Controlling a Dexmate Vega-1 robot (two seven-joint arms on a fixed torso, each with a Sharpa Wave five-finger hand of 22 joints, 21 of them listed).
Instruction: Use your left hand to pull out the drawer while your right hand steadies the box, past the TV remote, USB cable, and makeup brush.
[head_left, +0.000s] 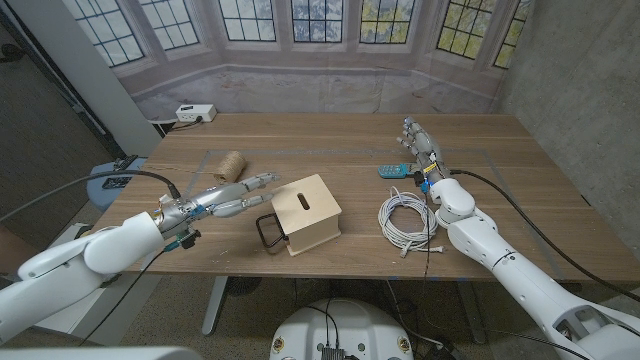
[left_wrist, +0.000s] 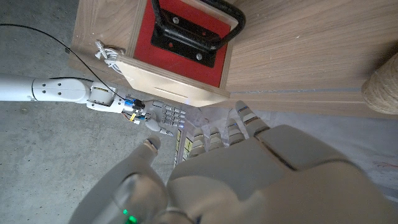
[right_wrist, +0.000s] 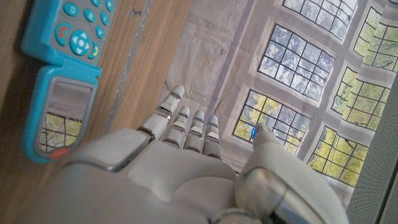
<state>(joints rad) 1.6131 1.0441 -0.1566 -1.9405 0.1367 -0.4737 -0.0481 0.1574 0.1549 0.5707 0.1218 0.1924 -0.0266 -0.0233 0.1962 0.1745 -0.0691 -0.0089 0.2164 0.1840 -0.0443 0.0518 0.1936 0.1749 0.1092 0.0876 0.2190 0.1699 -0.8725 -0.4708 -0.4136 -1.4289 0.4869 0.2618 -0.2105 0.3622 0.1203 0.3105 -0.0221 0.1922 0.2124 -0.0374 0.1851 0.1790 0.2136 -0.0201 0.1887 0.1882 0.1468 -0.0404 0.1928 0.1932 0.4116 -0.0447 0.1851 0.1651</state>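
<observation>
My left hand (head_left: 235, 191) hovers spread beside the pale wooden box (head_left: 306, 214), lining up for its black drawer handle (head_left: 269, 232); my right hand (head_left: 423, 149) waits spread, well apart from the box.

Pale wooden box (head_left: 309, 212) sits mid-surface near the front edge, turned askew, its red-faced drawer (left_wrist: 185, 32) shut, black handle (head_left: 269, 231) facing front-left.

1. Both arms wear smooth white rounded shells — the left arm (head_left: 85, 255) and the right arm (head_left: 500, 255) alike.
2. The left hand (head_left: 225, 195) and right hand (head_left: 420, 140) are silver-grey metal with segmented fingers (right_wrist: 186, 121).
3. Black cables run along each forearm.
4. At the wrists — small coloured wires and connectors show.
5. A green light glows on the left hand's thumb base (left_wrist: 127, 214).
</observation>
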